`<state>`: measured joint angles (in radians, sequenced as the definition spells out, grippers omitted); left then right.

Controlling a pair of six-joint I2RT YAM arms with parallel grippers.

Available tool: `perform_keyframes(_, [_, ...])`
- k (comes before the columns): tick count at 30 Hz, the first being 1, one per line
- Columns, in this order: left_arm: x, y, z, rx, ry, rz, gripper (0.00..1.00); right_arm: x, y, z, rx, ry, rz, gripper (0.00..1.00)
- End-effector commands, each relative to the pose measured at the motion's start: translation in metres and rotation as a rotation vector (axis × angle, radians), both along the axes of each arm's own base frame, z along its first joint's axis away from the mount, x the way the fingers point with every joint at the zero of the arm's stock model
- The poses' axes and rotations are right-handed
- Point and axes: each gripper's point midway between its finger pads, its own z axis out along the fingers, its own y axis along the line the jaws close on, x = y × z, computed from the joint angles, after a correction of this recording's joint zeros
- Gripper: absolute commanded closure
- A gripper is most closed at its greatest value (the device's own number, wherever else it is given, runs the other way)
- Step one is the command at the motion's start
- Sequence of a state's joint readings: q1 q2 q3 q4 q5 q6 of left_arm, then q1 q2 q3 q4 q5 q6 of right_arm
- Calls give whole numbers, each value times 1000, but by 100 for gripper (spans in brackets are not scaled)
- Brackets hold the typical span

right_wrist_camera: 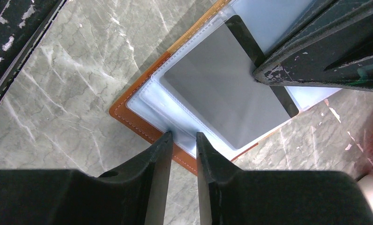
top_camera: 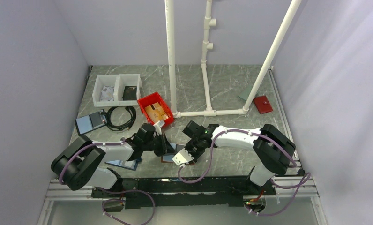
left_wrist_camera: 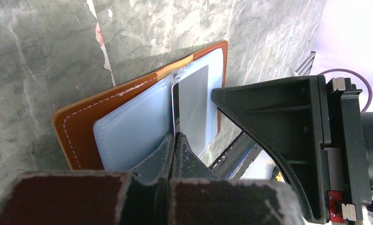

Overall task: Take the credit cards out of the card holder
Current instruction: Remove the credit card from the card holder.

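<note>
One grey card [right_wrist_camera: 222,89], pinched in the left gripper's [left_wrist_camera: 176,138] shut jaws, lies not yet clear of the card holder [right_wrist_camera: 128,117]; the right gripper's [right_wrist_camera: 183,137] narrow jaws straddle its corner.

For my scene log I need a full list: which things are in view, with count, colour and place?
card holder: 1, brown, open, near middle
card: 1, grey, in its clear sleeve
folders: 2, dark blue-edged, left
white bin: 1, white, far left
red bin: 1, red, beside it
cable: 1, black, left
pipe frame: 1, white, far middle
pouch: 1, dark red, far right
table: 1, grey marble
left gripper: 1, black, shut on card holder
right gripper: 1, black, jaws slightly apart at its corner
</note>
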<state>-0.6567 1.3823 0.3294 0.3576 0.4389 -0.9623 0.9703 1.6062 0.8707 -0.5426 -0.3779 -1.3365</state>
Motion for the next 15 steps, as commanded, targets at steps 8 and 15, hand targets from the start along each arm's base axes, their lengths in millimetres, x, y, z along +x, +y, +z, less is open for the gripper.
perform_keyframes(8, [6,14,-1,78,5,50,95,-39,-62,-45,-267,144,1,74])
perform_keyframes(15, [5,19,-1,97,15,68,90,-39,-63,-46,-273,143,4,74])
